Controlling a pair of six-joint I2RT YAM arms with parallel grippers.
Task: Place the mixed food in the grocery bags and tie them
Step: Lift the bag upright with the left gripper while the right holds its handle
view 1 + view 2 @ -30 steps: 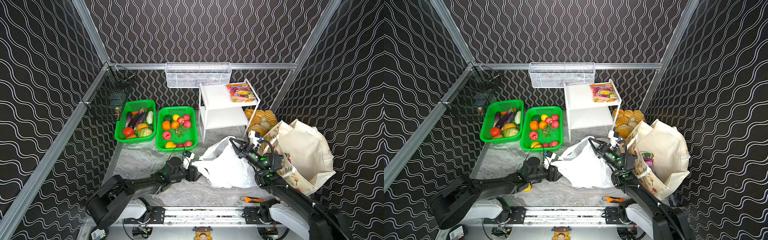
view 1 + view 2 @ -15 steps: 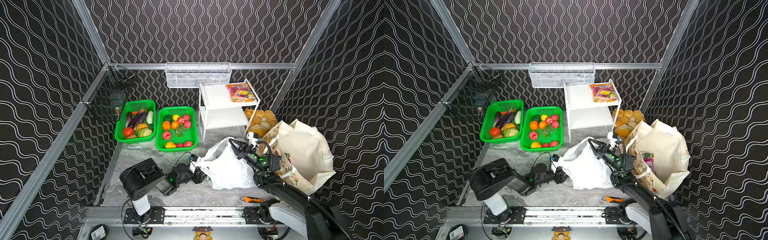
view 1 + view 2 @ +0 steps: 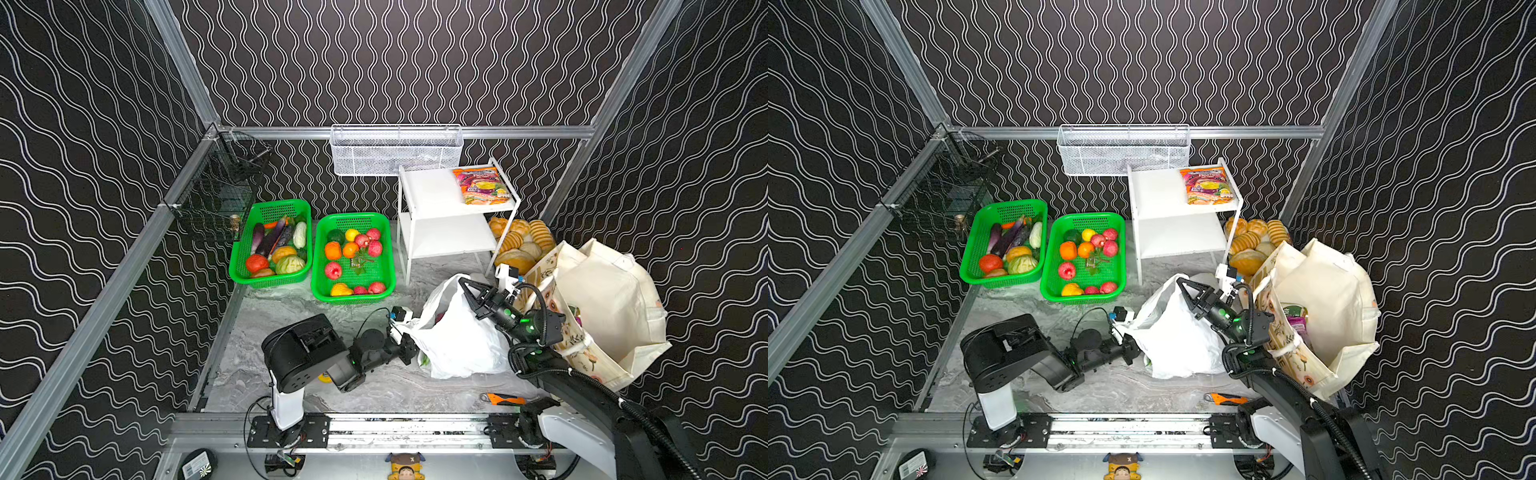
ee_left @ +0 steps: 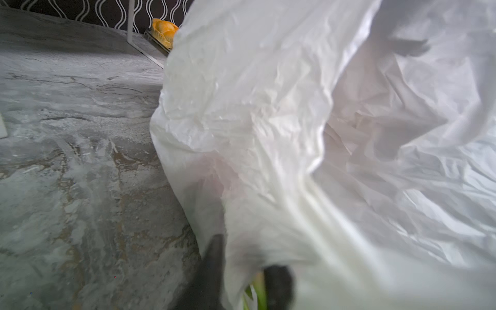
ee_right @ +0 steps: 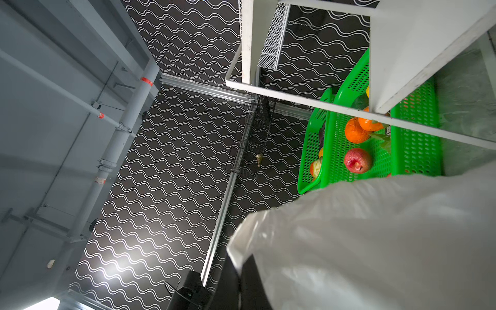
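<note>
Left wrist, left gripper [image 4: 245, 257] clamps white bag [image 4: 295, 134] edge

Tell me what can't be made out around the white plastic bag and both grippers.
- White plastic bag contents: its film hides them in both top views; only pink and green hints.
- Left gripper closure: left wrist view blurred, film draped between the fingers.
- Right gripper fingertips: right wrist view, bag covers them.

Plastic bag [image 3: 457, 345] left of tote [image 3: 602, 299], baskets [image 3: 353, 222] and shelf [image 3: 432, 195] behind
</note>
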